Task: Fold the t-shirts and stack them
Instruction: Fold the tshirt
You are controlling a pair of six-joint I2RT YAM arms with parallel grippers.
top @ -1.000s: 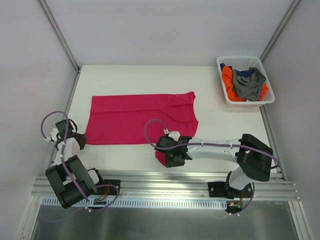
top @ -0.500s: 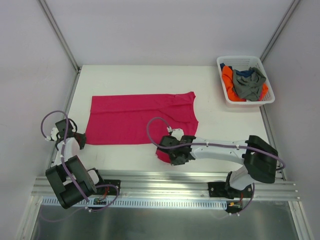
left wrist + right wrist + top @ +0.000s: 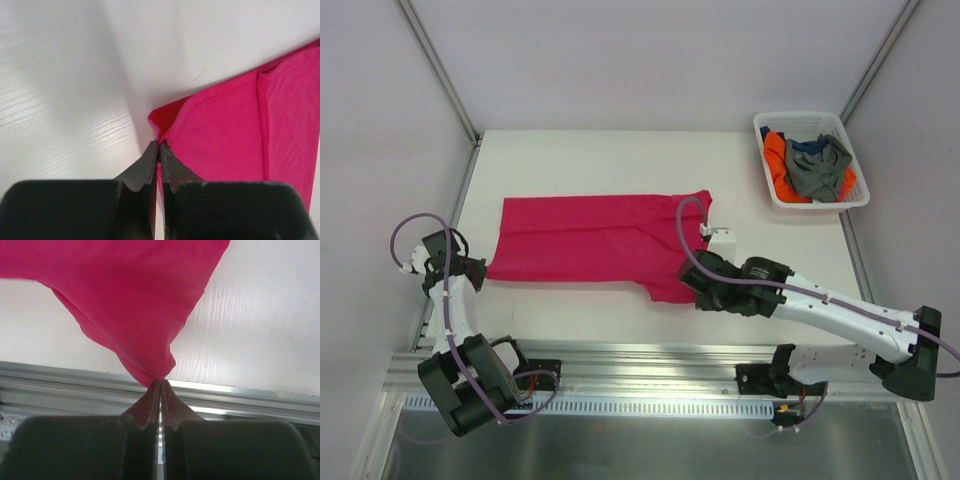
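1. My left arm point(image 3: 447, 305) has slim white links between chunky black joint housings.
2. My right arm point(image 3: 832, 313) is built the same way, white and black.
3. A purple cable point(image 3: 681, 240) loops along each arm.
4. My fingers point(image 3: 145, 170) are dark wedges tapering to thin tips.

The right gripper point(image 3: 160, 382) is pinching a corner of the pink t-shirt point(image 3: 130, 300). Its two dark fingers point(image 3: 150, 402) are pressing tight together with the cloth between their tips. The cloth is coming to a point there and spreading wide toward the top. The white table point(image 3: 260, 340) is showing behind it. A metal rail point(image 3: 240, 410) is running across below.
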